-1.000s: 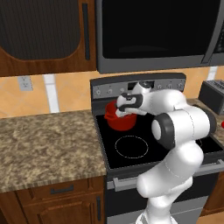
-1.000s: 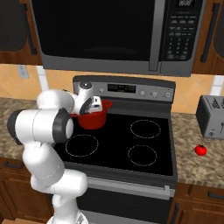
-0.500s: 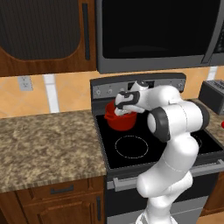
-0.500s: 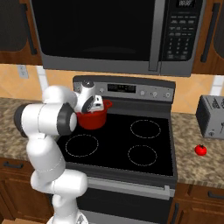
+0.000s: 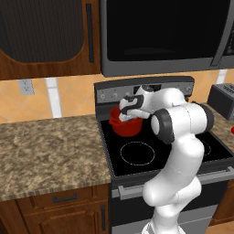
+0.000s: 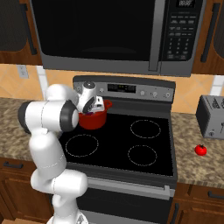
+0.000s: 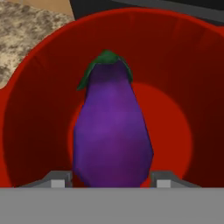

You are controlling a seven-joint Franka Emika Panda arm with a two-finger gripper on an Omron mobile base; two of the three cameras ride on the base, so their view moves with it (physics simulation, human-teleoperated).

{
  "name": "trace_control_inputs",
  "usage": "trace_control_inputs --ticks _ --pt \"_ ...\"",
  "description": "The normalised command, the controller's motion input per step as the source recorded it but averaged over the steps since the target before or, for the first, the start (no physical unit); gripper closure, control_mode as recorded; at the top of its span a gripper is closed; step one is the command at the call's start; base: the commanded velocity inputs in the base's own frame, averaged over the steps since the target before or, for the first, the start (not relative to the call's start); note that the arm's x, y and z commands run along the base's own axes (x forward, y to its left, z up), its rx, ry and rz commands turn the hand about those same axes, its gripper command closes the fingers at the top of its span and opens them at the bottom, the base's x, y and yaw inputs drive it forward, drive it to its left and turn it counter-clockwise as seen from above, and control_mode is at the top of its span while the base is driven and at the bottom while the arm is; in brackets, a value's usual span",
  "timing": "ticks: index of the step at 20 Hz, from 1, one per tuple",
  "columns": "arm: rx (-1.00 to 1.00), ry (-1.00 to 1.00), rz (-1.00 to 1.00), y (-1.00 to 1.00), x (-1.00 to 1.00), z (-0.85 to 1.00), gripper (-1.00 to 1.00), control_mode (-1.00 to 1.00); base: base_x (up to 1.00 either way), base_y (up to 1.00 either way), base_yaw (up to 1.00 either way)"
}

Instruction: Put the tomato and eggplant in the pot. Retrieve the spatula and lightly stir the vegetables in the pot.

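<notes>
Looking from the left base view, the end effector (image 5: 124,114) hangs over the pot (image 5: 125,126) on the stove's back burner; the arm is more upright than before. From the right, the tomato (image 6: 201,149) waits on the counter, well apart from the pot. Hand view: the eggplant (image 7: 111,127) sits inside the pot between the fingertips (image 7: 57,178); whether they grip it, I cannot tell. Tomato and stirring remain.

Purple eggplant (image 7: 113,131) lies inside the red pot (image 7: 183,78) — red tomato (image 6: 201,149) sits on the counter.

The eggplant (image 7: 111,127) fills the middle of the pot (image 7: 183,65), leaving ample room along its walls; three burners (image 6: 144,129) lie bare, toaster (image 6: 211,116) far right.
</notes>
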Motion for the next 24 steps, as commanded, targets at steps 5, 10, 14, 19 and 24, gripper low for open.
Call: trace_control_inputs --ticks 5,10,14,19,24 --pt "0.02 -0.02 0.0 0.0 0.01 -0.01 -1.0 -1.0 0.0 0.0 0.0" --pt "0.04 -0.2 0.0 0.0 -0.06 0.28 -1.0 -1.0 0.0 0.0 0.0" --pt "0.01 -0.16 0.0 0.0 -0.38 0.46 -1.0 -1.0 0.0 0.0 0.0" --pt "-0.03 -0.01 0.0 0.0 -0.94 0.68 -1.0 -1.0 0.0 0.0 0.0" --pt "-0.07 0.03 0.0 0.0 -1.0 0.9 -1.0 -1.0 0.0 0.0 0.0"
